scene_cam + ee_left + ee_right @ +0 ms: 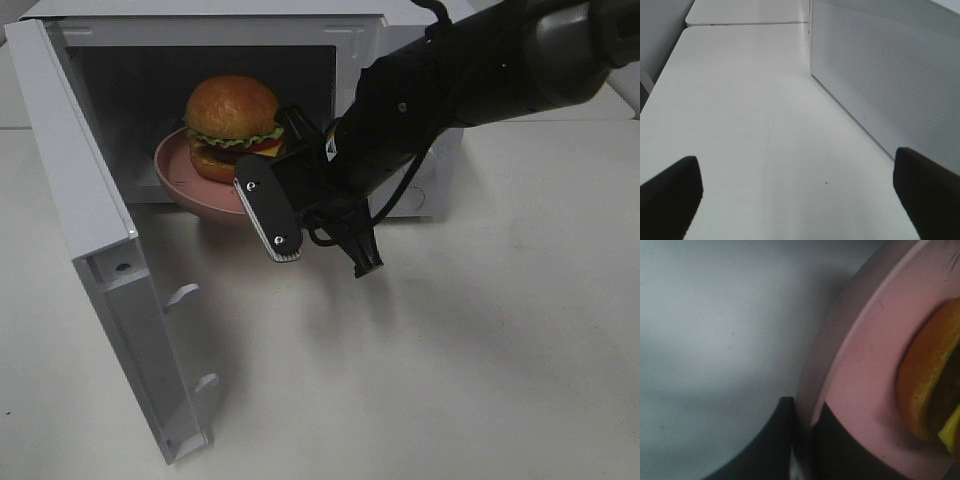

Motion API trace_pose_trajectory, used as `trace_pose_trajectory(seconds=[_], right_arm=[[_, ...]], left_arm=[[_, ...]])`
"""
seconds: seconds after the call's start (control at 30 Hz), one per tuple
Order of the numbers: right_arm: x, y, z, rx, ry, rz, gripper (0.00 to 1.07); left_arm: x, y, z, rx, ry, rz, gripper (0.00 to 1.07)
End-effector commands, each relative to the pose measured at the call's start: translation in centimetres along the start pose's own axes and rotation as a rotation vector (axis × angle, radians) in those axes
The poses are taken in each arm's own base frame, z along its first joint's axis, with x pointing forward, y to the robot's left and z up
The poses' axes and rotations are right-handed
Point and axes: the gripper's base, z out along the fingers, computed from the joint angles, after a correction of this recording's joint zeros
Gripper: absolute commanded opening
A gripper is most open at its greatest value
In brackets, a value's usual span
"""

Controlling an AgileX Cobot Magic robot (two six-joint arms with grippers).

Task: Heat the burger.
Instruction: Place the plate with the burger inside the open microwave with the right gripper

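Note:
The burger [232,112] sits on a round pink plate [190,178] just inside the open white microwave [210,28], with the plate's front edge at the opening. My right gripper [281,160] is shut on the plate's right rim. In the right wrist view its dark fingers [774,442] pinch the pink plate's rim [860,365], and the burger's bun edge [927,375] shows beside them. My left gripper [800,197] is open and empty over the bare table. It does not show in the high view.
The microwave door [95,230] is swung wide open towards the front left. In the left wrist view the outer face of the microwave's open door stands to one side of the left gripper. The white table [450,360] extends to the front and right.

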Motion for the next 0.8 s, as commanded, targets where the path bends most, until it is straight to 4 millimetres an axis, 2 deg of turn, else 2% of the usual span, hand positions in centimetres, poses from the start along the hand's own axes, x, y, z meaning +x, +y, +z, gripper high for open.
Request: trace_pose_trajectory(seconds=[0.03,0.57,0.8], right_arm=[[0.0,-2.0,-0.4,0.094,0.009,-0.008,0.0],[-0.1,-4.5,2.1,0.081,0.034,-0.012,0.0],[-0.2,-6.6,3.5,0.099,0.05,0.059,0.0]], left_arm=[[0.2,0.0,-0.2,0.001,-0.02,-0.005,0.98],[0.2,0.0,-0.2,0.001,-0.02,-0.005,0.98],[0.2,0.0,-0.2,0.001,-0.02,-0.005,0.98]])
